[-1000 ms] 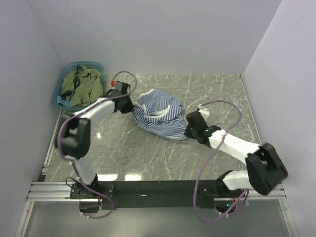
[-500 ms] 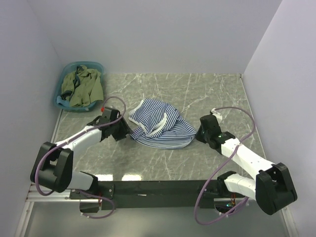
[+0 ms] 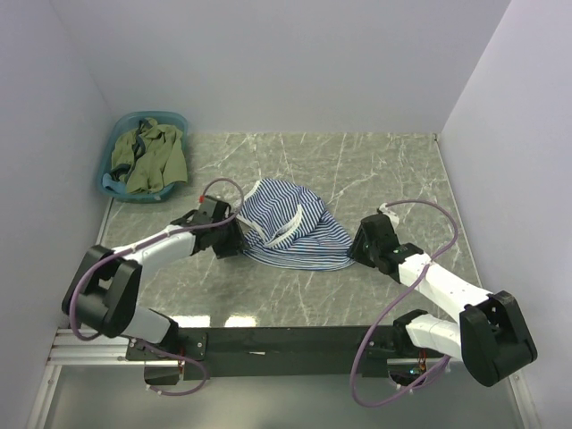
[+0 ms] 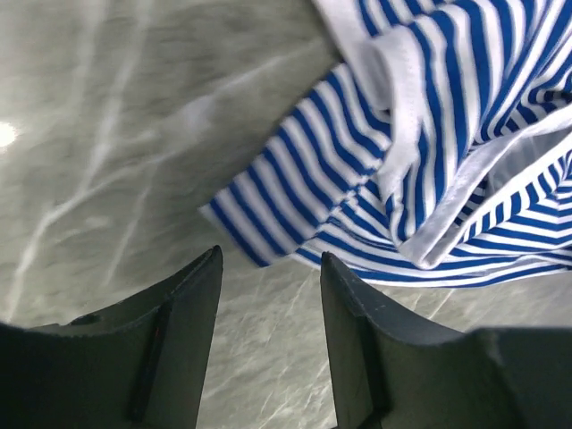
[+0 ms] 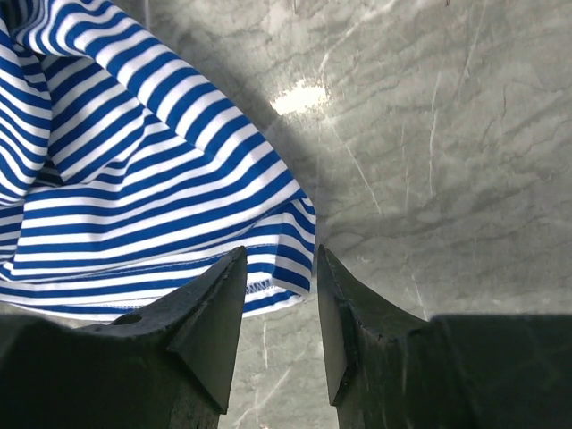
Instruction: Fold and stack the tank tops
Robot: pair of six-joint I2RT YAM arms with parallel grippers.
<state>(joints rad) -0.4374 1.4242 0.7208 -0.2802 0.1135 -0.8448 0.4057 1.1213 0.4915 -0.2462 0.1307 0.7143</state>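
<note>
The navy-and-white striped tank top (image 3: 295, 228) lies crumpled on the marble table, mid-table. My left gripper (image 3: 235, 239) sits low at its left edge; in the left wrist view the gripper (image 4: 271, 259) is open over bare marble, with the striped cloth (image 4: 429, 134) just beyond the tips. My right gripper (image 3: 357, 246) is at the top's right edge, and in the right wrist view it (image 5: 281, 255) is open, with the hem corner (image 5: 290, 246) lying just past the fingertips, not pinched. The olive green tank top (image 3: 154, 159) is heaped in the basin.
The translucent teal basin (image 3: 147, 117) stands at the back left corner against the left wall. White walls close the table on the left, back and right. The black rail (image 3: 286, 340) with the arm bases runs along the near edge.
Both grippers have opened and let go of the striped top, which now rests flatter on the table. The left arm came down and toward the near side; the right shifted slightly right.
</note>
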